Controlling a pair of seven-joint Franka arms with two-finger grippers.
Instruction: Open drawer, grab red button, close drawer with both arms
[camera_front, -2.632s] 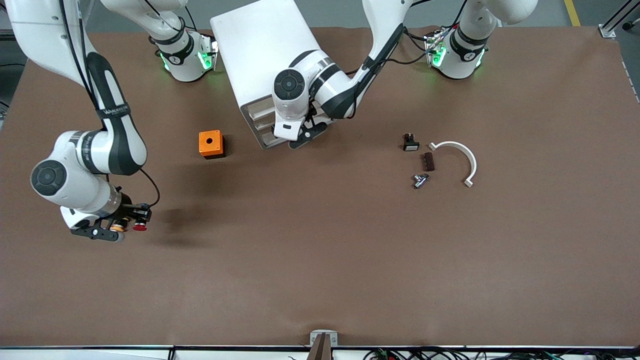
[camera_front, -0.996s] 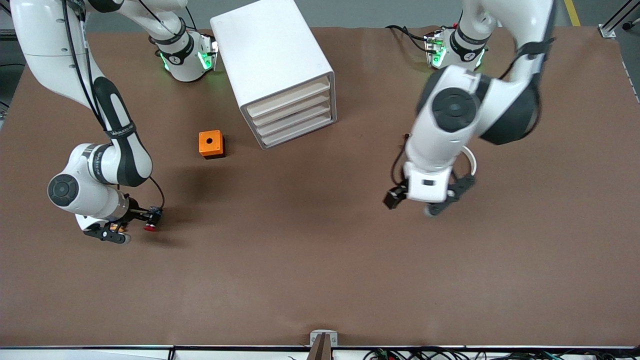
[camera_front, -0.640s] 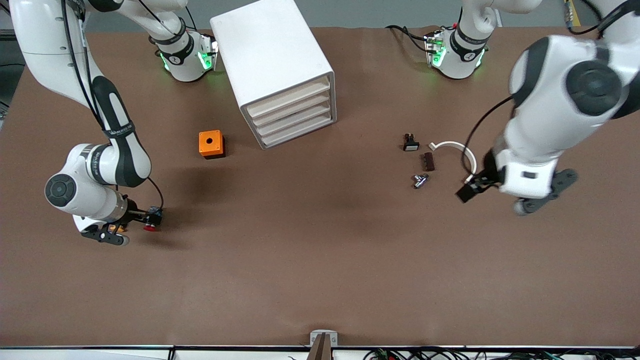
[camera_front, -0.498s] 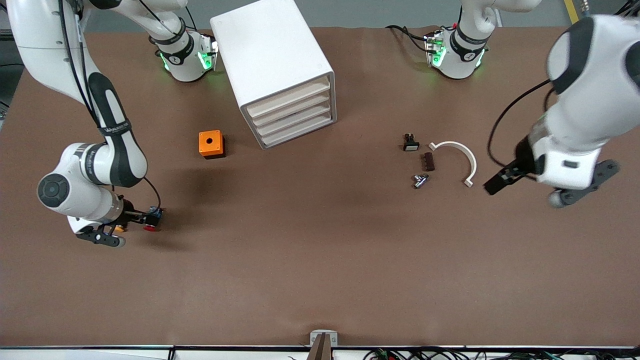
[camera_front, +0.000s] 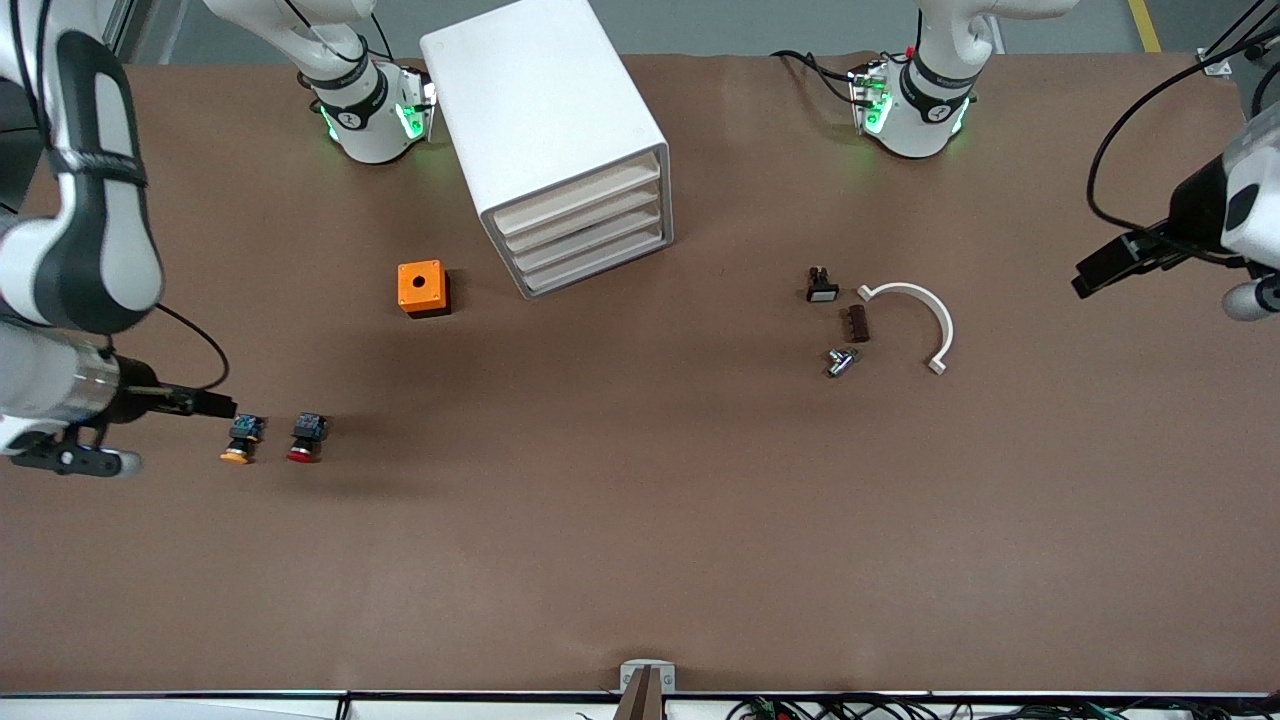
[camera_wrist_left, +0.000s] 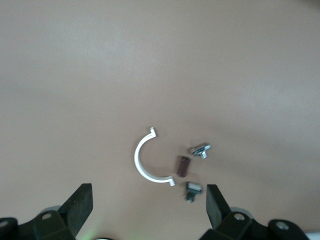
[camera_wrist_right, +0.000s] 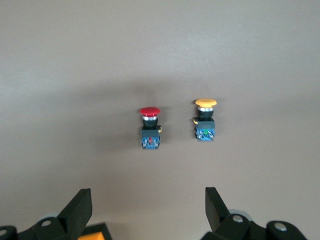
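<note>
On desk, right arm's end: red button (camera_front: 306, 438) lies free on the bare desk (camera_front: 640, 520), just beside its yellow-capped twin (camera_front: 240, 441); the two are apart, not touching.
Button axis: both lie on their sides, caps toward the front camera, blue rears toward the robot bases; long axes roughly parallel.
Key relation: red button is about centred before the right gripper (camera_wrist_right: 149, 212); in the right wrist view it (camera_wrist_right: 150, 129) sits midway between the fingers, the twin (camera_wrist_right: 205, 120) nearer one of them. Twin lies between the gripper and the red button in the front view.
Right jaws: spread wide, nothing between them; gripper (camera_front: 70, 462) raised well above the desk.
Nearer arm: right, plainly; left is well apart.
Left gripper (camera_wrist_left: 149, 212): jaws spread, empty, up over the left arm's end of the desk; white curved clip (camera_front: 918, 317), brown block (camera_front: 857, 323) and metal fitting (camera_front: 840, 361) show below it. Arm is moving.
Drawer (camera_front: 577, 196): top one of the cabinet (camera_front: 535, 95), flush with those below; judged shut.
Orange cube (camera_front: 421, 288): beside the cabinet, untouched.
Judgement: task looks essentially complete; any regrasp needs care not to catch the twin.
</note>
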